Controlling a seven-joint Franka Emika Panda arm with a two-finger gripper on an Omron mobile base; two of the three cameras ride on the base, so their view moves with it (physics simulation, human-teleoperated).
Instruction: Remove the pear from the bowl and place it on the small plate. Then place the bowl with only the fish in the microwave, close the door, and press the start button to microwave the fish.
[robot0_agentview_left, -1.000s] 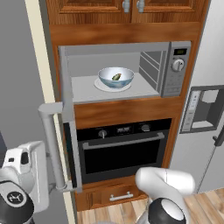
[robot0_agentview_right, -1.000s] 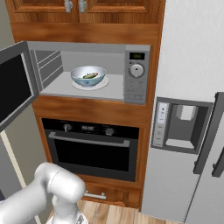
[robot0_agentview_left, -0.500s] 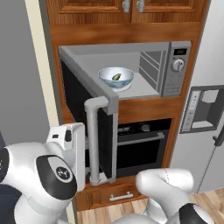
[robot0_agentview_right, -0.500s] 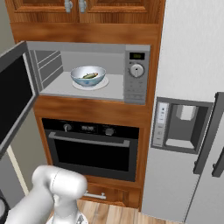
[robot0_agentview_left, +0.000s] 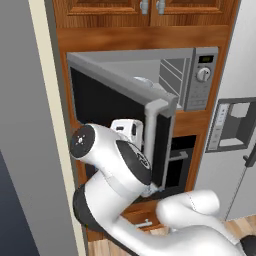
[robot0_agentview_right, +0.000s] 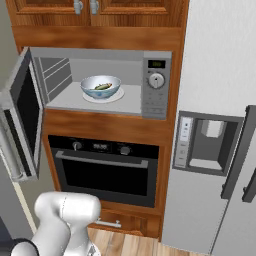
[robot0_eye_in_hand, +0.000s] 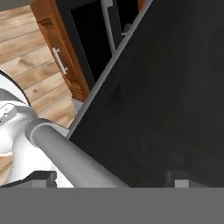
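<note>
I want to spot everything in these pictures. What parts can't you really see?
- Left base view: the bowl shows just a sliver of rim; the half-swung door hides the rest.
- Hand view: the door's handle runs off the bottom edge; the hand shows only fingertip stubs, so open or shut is unclear.
- Right base view: the fish is too small for detail.

Illumination is even and diffuse with faint soft shadows, no glare, sharp rendered edges throughout, and slight pixel coarseness in the hand view.
</note>
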